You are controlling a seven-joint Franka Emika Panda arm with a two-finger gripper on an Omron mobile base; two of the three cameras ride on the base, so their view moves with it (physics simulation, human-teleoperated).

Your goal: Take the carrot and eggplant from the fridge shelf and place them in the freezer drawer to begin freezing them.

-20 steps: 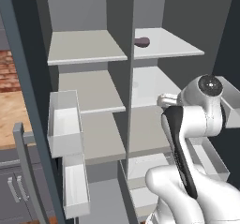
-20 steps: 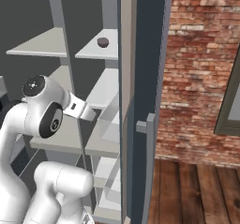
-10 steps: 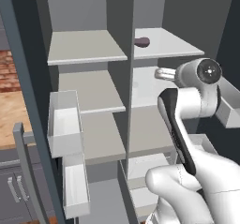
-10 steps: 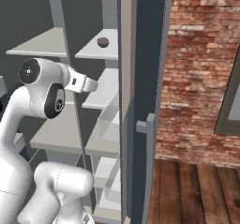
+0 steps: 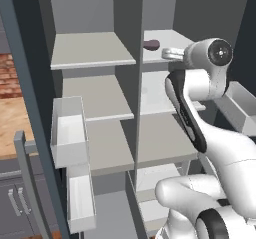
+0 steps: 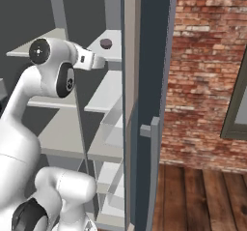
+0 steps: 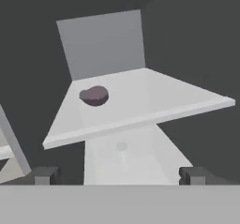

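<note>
Evidently only the eggplant (image 7: 94, 95) is left to do: it lies on the top fridge shelf (image 7: 154, 101), upper left of the hand view. The tool (image 7: 120, 175), tips spread apart and empty, faces it; the carrot has most likely reached the freezer drawer.

The arm (image 5: 200, 133) is glossy white, built of fat rounded segments like swollen tubes. A long black strip runs down one link, and black rings sit at the lower joints. Its wrist ends in a round dark cap with a small pale centre. The two fingertips (image 7: 45, 175) are small, square and dark grey.
</note>
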